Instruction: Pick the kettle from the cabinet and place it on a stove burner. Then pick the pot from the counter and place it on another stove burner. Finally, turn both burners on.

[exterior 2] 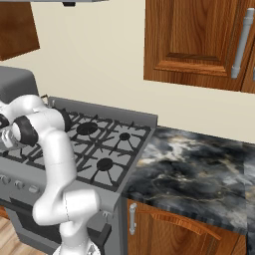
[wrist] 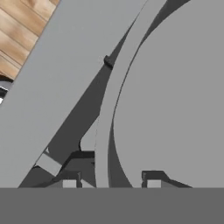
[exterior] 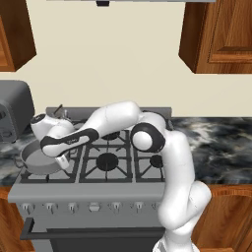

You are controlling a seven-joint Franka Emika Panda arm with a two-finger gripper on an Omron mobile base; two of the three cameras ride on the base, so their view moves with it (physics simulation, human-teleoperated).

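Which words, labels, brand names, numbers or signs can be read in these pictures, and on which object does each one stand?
None: no readable text appears in any view.
Arm: the dark band on the link over the pot carries small pale marks, too small and blurred to read.
Stove knobs: no legible markings.
Microwave: front shows no readable text.
Cabinet and counter: no text.

Even, bright rendered light, soft shadows, no glare; the hand view is slightly blurred.
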